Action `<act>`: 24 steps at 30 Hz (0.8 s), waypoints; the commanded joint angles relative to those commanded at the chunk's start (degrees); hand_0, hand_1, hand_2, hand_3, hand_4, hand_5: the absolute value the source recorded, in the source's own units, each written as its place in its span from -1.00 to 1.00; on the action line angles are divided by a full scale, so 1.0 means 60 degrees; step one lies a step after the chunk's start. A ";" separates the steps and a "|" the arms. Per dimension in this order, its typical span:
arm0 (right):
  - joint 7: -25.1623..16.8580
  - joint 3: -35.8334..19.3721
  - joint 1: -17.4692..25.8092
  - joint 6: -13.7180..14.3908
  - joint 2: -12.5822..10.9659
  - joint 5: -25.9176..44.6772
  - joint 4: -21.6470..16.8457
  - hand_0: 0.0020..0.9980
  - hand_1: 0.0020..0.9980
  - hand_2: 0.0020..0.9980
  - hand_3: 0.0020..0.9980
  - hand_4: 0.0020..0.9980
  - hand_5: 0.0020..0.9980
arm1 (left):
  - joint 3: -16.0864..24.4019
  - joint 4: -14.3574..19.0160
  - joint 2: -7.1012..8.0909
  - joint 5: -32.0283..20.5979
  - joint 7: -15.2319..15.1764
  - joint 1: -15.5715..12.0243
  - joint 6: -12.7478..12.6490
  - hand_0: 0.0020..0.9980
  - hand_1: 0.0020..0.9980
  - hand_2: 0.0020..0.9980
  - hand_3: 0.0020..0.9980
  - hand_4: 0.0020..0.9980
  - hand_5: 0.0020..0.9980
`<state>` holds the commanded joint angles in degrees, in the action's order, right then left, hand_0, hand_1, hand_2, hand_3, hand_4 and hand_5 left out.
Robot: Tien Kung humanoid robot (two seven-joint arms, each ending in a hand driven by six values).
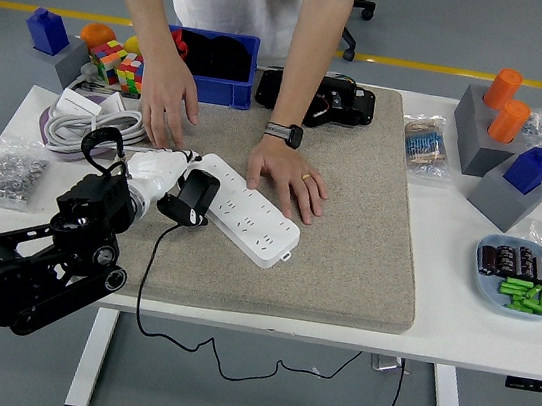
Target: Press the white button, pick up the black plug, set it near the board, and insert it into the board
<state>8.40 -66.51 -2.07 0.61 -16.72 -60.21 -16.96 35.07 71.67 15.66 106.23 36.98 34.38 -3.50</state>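
A white power strip (249,214), the board, lies slantwise on a grey felt mat (347,234). My left hand (158,179), white-fingered on a black arm, is shut on the black plug (192,198) and holds it tilted against the strip's left end. The plug's black cable (149,277) hangs over the table's near edge. A person stands at the far side. One of their hands (288,178) lies flat on the strip's far side. The other hand (171,98) hovers above the strip's left end. The white button is not visible. My right arm is out of view.
A coiled white cable (85,126) and a bag of small parts (11,174) lie at the left. A blue bin (212,66) and a black device (321,99) stand at the back. Grey blocks with orange and blue pieces (503,130) and a plate of small parts (521,277) are at the right.
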 joint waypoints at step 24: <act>-0.0007 -0.0021 0.0009 -0.0009 0.0009 -0.0004 0.0001 0.26 0.26 0.22 0.19 0.34 -0.12 | 0.0126 0.0102 0.0006 -0.0318 0.0000 -0.0007 0.0160 0.97 1.00 1.00 1.00 1.00 -0.05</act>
<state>8.36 -66.64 -2.02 0.56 -16.67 -60.23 -16.96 35.83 72.27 15.70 104.32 36.98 34.34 -2.54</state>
